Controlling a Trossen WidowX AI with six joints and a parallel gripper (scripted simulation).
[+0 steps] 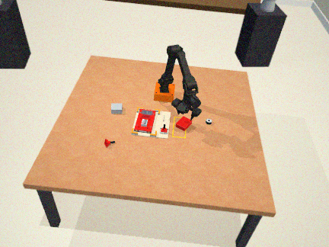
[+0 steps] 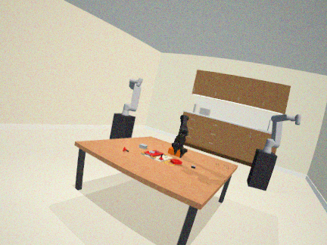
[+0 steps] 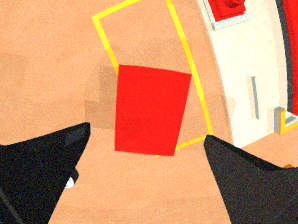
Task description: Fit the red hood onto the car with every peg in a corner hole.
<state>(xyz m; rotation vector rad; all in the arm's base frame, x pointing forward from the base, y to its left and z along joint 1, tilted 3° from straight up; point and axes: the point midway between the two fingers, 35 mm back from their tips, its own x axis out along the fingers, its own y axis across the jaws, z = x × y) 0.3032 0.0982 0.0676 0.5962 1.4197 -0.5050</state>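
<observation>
The red hood (image 1: 183, 123) (image 2: 175, 162) (image 3: 152, 110) lies flat roof up on the table, turned askew over a yellow outline; its corner holes are hidden. My gripper (image 1: 186, 115) (image 3: 149, 135) is open and empty above the hood; in the wrist view its fingertips stand on either side of the hood's near end, with gaps. The red chassis (image 1: 151, 119) (image 2: 154, 154) sits in the cream jig (image 1: 164, 119) (image 3: 240, 60) left of the hood in the top view. A grey engine block (image 1: 145, 122) shows on its deck; the pegs are too small to make out.
A small red part with a black stem (image 1: 164, 129) stands on the jig's side plate. A wheel (image 1: 209, 121) (image 3: 70, 183) lies right of the hood, a grey block (image 1: 116, 108) and a red cone-like part (image 1: 107, 142) left of the jig. The orange arm base (image 1: 164, 95) is behind.
</observation>
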